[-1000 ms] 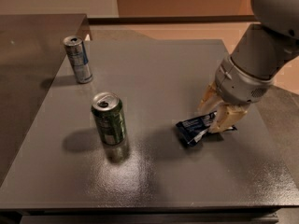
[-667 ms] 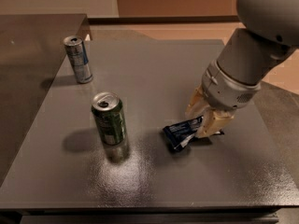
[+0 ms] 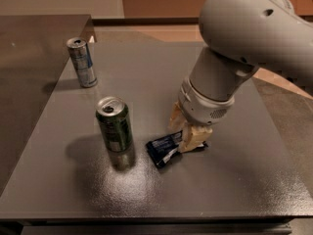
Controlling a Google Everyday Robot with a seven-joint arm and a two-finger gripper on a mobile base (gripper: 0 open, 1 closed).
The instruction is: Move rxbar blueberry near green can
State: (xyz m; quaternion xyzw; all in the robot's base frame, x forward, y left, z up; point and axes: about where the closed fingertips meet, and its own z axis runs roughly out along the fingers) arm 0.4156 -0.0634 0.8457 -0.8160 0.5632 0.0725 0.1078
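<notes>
The rxbar blueberry, a flat dark navy wrapper with a white patch, lies on the dark table just right of the green can. The green can stands upright with a silver top, left of centre. My gripper hangs from the big grey arm and is shut on the right end of the bar, low at the table surface. A small gap separates the bar's left end from the can.
A slimmer silver-and-blue can stands upright at the table's back left. A second dark surface adjoins on the left. The table's front edge runs some way below the bar.
My gripper has dragged the bar leftward across the table, from the right part toward the green can. Both cans have stayed put.
</notes>
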